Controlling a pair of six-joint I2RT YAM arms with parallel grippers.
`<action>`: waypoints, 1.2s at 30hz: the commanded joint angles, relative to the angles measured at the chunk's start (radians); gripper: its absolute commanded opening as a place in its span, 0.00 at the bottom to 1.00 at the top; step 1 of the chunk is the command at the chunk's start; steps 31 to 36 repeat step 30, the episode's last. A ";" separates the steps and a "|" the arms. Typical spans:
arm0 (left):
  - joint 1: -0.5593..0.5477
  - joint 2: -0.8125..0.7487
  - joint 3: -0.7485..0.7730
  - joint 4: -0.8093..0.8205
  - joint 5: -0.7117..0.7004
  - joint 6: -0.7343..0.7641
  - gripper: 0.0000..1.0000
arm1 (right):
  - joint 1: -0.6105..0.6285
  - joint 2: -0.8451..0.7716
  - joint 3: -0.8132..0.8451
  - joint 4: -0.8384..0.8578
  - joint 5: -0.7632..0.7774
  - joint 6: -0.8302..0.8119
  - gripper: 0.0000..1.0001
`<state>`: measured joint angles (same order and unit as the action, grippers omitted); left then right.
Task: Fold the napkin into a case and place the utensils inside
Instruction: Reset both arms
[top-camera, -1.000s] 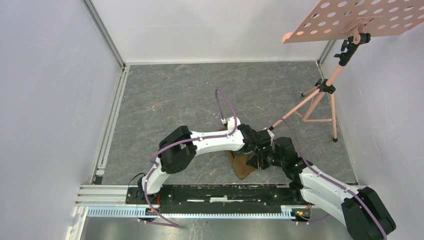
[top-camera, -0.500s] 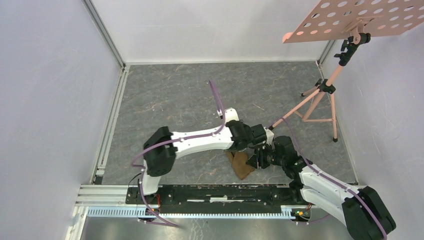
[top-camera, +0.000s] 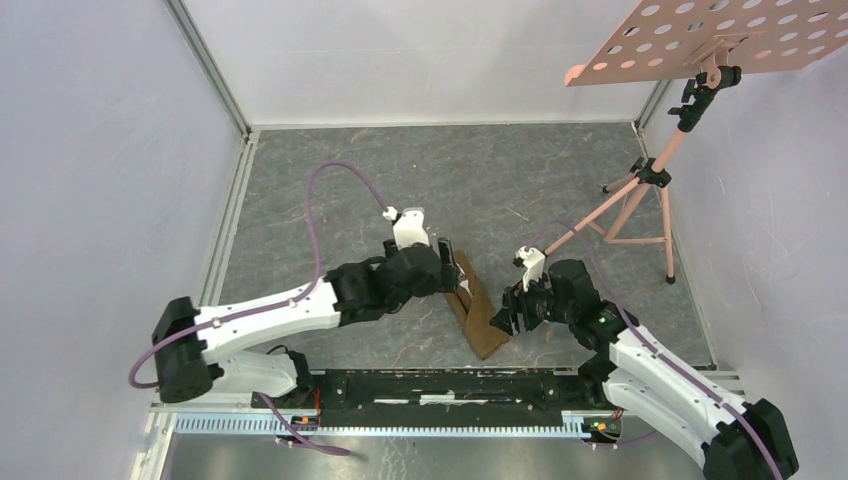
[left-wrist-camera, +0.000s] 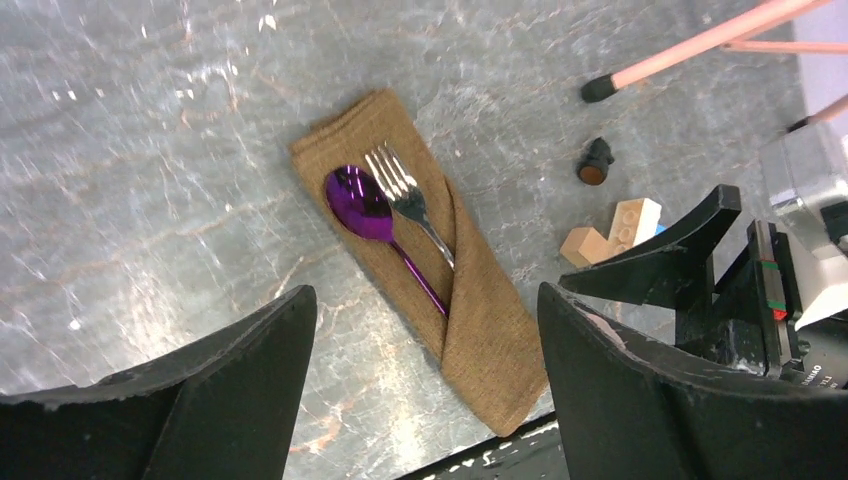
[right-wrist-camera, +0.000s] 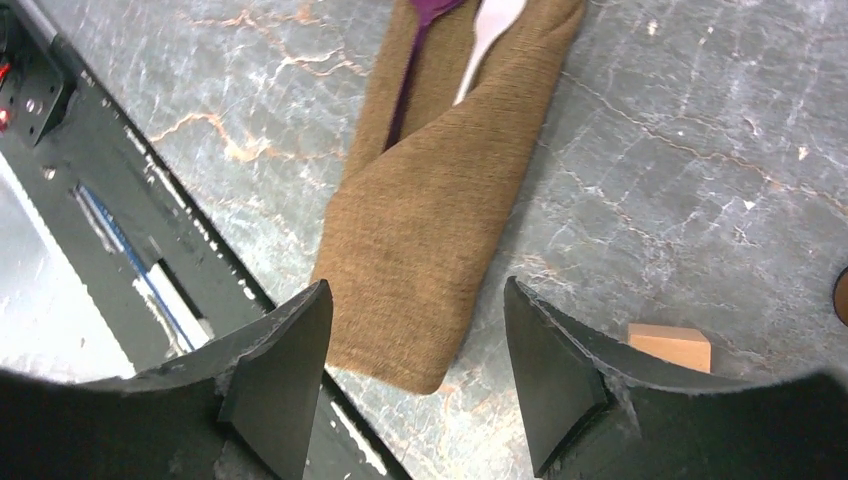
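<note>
The brown napkin (top-camera: 480, 318) lies folded as a long narrow case (left-wrist-camera: 490, 335) near the table's front edge. The utensils sit inside it: the purple spoon (left-wrist-camera: 358, 203) and the silver fork (left-wrist-camera: 400, 185) stick out of its far end. Over that far end hangs my left gripper (top-camera: 452, 272), open, with its jaws wide and nothing between them (left-wrist-camera: 425, 300). My right gripper (top-camera: 505, 318) stands open above the case's near right corner (right-wrist-camera: 415, 290), apart from the cloth (right-wrist-camera: 430, 200). The spoon's handle (right-wrist-camera: 408, 80) and the fork (right-wrist-camera: 490, 25) run under the flap.
A pink tripod stand (top-camera: 640, 200) carries a perforated panel (top-camera: 720, 40) at the right. Wooden and blue blocks (left-wrist-camera: 612, 230) and a small dark cap (left-wrist-camera: 595, 165) lie right of the case. The black base rail (top-camera: 430, 385) runs just in front of it.
Both grippers have opened. The left arm has risen and moved a little to the left, which uncovers more of the case. The right gripper has pulled slightly away from the cloth.
</note>
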<state>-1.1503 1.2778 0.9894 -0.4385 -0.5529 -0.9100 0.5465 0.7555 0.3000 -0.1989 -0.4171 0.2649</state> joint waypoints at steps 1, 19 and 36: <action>0.032 -0.178 -0.015 0.193 0.060 0.308 0.88 | 0.030 -0.063 0.181 -0.163 0.016 -0.097 0.72; 0.031 -0.756 0.361 -0.097 -0.088 0.813 1.00 | 0.030 -0.329 0.723 -0.331 0.623 -0.296 0.98; 0.031 -0.829 0.410 -0.200 -0.131 0.825 1.00 | 0.030 -0.419 0.706 -0.252 0.789 -0.271 0.98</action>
